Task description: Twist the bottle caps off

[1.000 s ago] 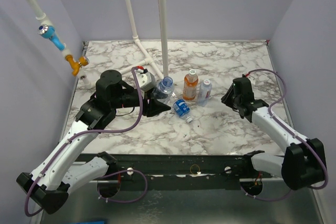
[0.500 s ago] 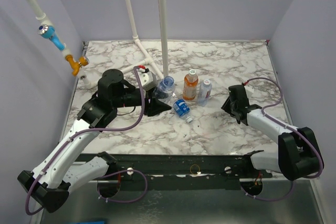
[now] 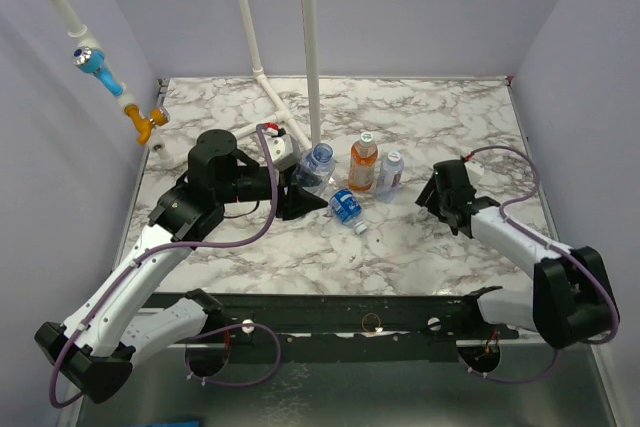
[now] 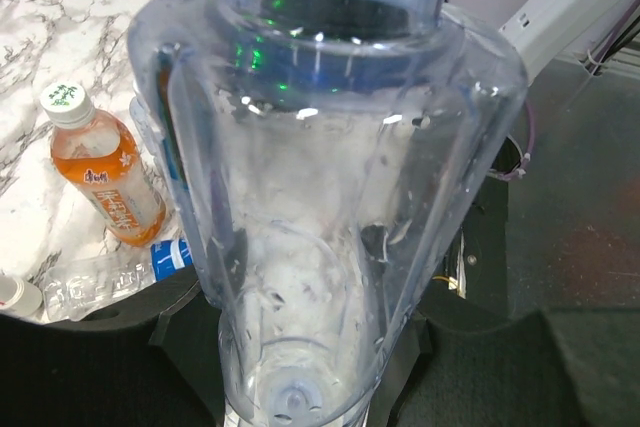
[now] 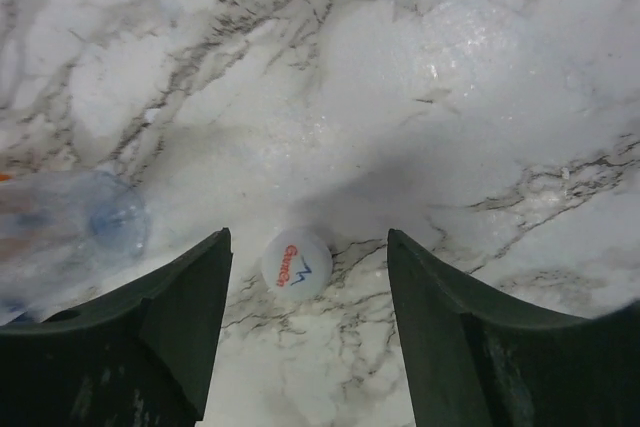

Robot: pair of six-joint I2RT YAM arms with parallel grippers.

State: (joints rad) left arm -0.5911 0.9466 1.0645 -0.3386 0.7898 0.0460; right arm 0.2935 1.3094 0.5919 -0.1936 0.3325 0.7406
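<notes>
My left gripper (image 3: pixel 302 194) is shut on the base of a clear bottle (image 4: pixel 330 187), held tilted above the table, neck pointing away. An orange bottle (image 3: pixel 363 163) with a white cap (image 4: pixel 64 97) stands next to a clear capped bottle (image 3: pixel 392 171). A blue-labelled bottle (image 3: pixel 345 206) lies on its side, with its white cap (image 3: pixel 361 228) on. My right gripper (image 5: pixel 307 239) is open and low over the table; a white cap with a red and blue logo (image 5: pixel 296 264) lies on the marble between its fingers, untouched.
A white pipe stand (image 3: pixel 311 47) rises behind the bottles, with a second slanted pipe (image 3: pixel 250 37) beside it. A pipe with a blue and orange valve (image 3: pixel 100 72) hangs at the far left. Purple walls close in three sides of the marble table (image 3: pixel 430 107).
My right gripper has dropped close to the table, over the logo cap. My left gripper, still holding the clear bottle, has shifted slightly.
</notes>
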